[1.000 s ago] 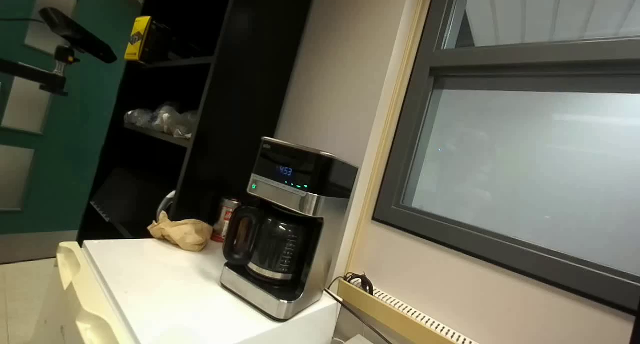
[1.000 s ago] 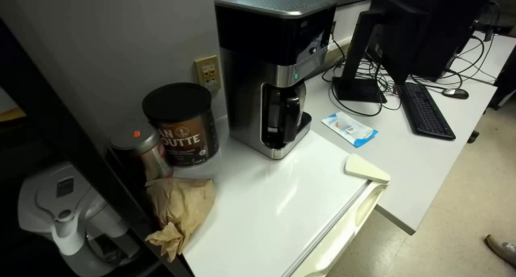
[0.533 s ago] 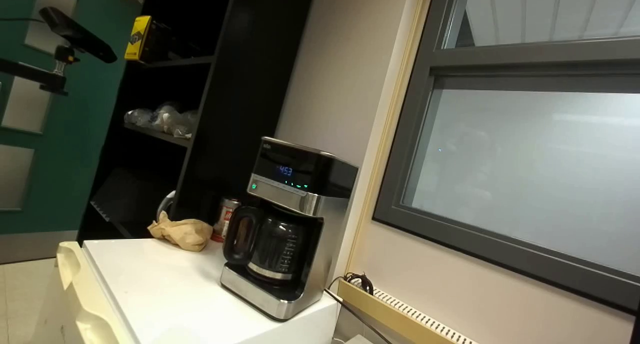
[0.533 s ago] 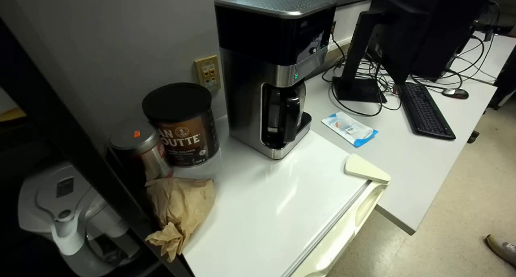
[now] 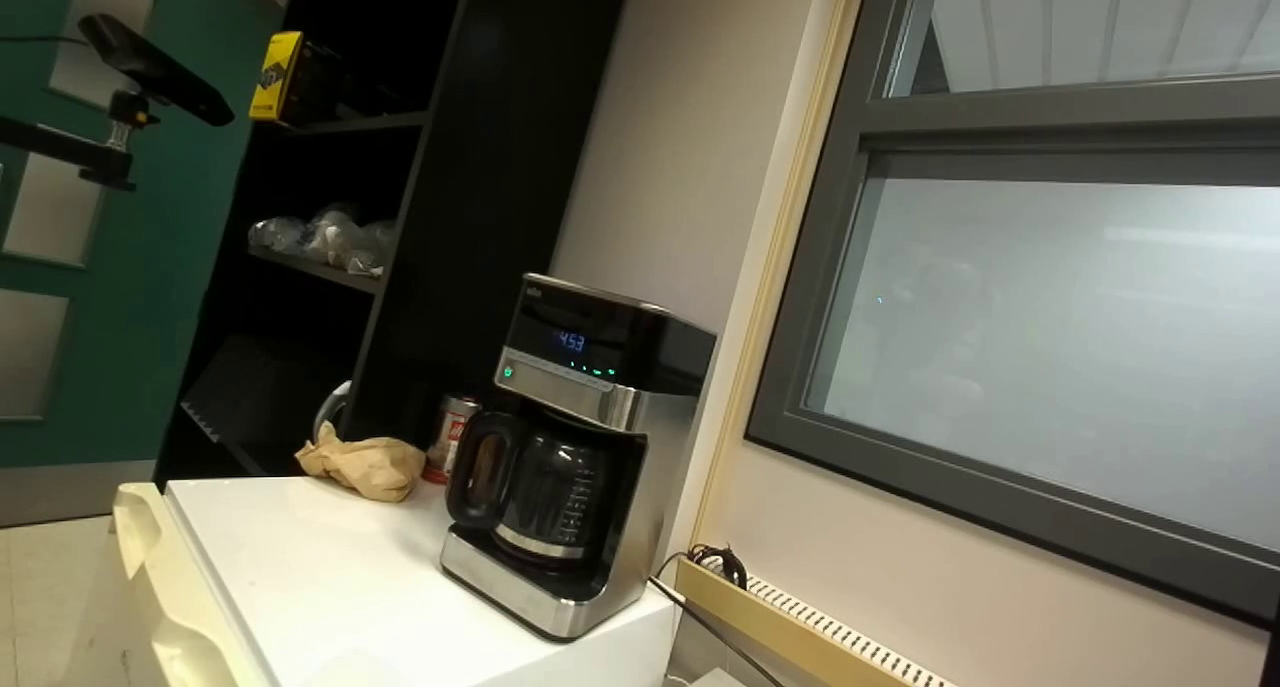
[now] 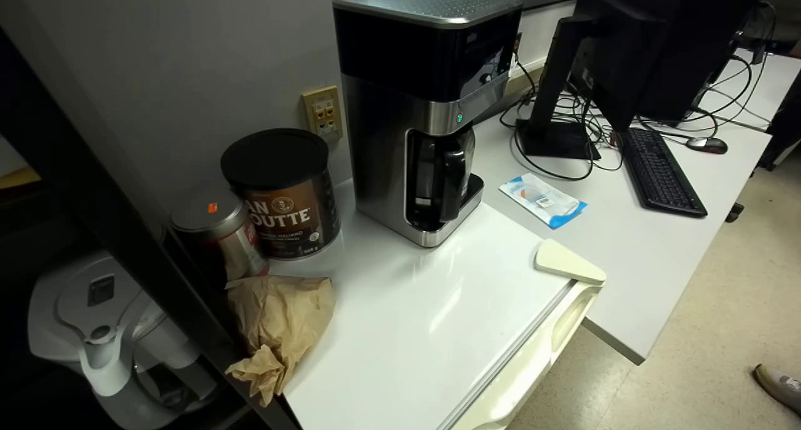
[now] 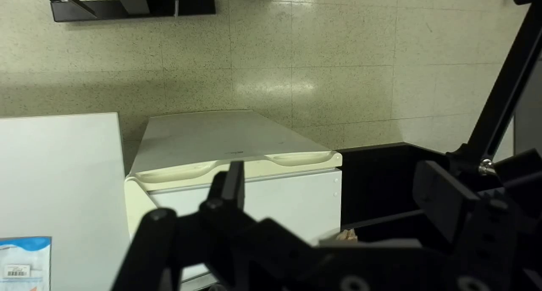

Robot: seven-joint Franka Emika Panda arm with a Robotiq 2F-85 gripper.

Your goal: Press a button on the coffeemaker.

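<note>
Gripper (image 7: 332,181) in the wrist view, its fingers (image 7: 235,185) spread wide apart. The coffeemaker (image 6: 382,154) stands upright on a white surface (image 6: 400,330) in both exterior views, its display (image 5: 571,342) lit blue, its carafe (image 5: 550,497) seated within; a crumpled paper bag (image 6: 285,320) lies near it.

Coffeemkr (image 6: 391,123) nr blk-lidded can (image 6: 285,198)

"Coffeemaker (image 6: 413,114)?"
"Boxy, black and silver, upright on the counter (image 6: 407,317), near one edge."
"On?"
"Display (image 5: 571,342) lit blue, 4:53. Small green lights (image 5: 597,371) below it. Front button (image 5: 508,372) glows green."
"Carafe (image 5: 545,497)?"
"Glass, seated in the machine, black handle (image 5: 462,482) facing out. Contents too dark to tell."
</note>
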